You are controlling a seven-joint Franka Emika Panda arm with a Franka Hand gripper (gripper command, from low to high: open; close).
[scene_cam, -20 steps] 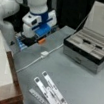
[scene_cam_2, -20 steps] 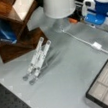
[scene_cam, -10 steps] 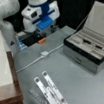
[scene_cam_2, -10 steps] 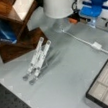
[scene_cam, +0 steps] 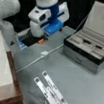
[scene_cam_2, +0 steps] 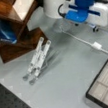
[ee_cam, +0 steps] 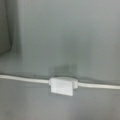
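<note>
In a front view we find the gripper (scene_cam: pixel 34 39) low at the back of the grey surface (scene_cam: pixel 87 84), under the blue and white wrist, with something orange just beside it. Whether its fingers are apart or together, we cannot tell. Just in front lies the white cable (scene_cam: pixel 30 62) with its small inline block (scene_cam: pixel 44 53), running diagonally towards the open grey case (scene_cam: pixel 90 51) at the view's right. A folded metal stand (scene_cam: pixel 52 93) lies near the bottom, and a wooden shelf (scene_cam: pixel 1 85) sits at the left.

In a front view from the opposite side, we see the wrist at the top, the cable (scene_cam_2: pixel 77 38) coming out from beneath the white cylinder to its left, and the block (scene_cam_2: pixel 96 45) lying free on the surface (scene_cam_2: pixel 72 87), near the gripper but apart from it. The stand (scene_cam_2: pixel 37 60) rests beside the shelf (scene_cam_2: pixel 19 34).

At the wrist, we look straight down: the block (ee_cam: pixel 62 86) sits below centre with the cable (ee_cam: pixel 22 78) crossing left to right. No fingers show here.

The risk, as we judge it: the block is small and the cable thin and loose, so a descent slightly off centre could nudge it sideways, or drag the cable against the case.
</note>
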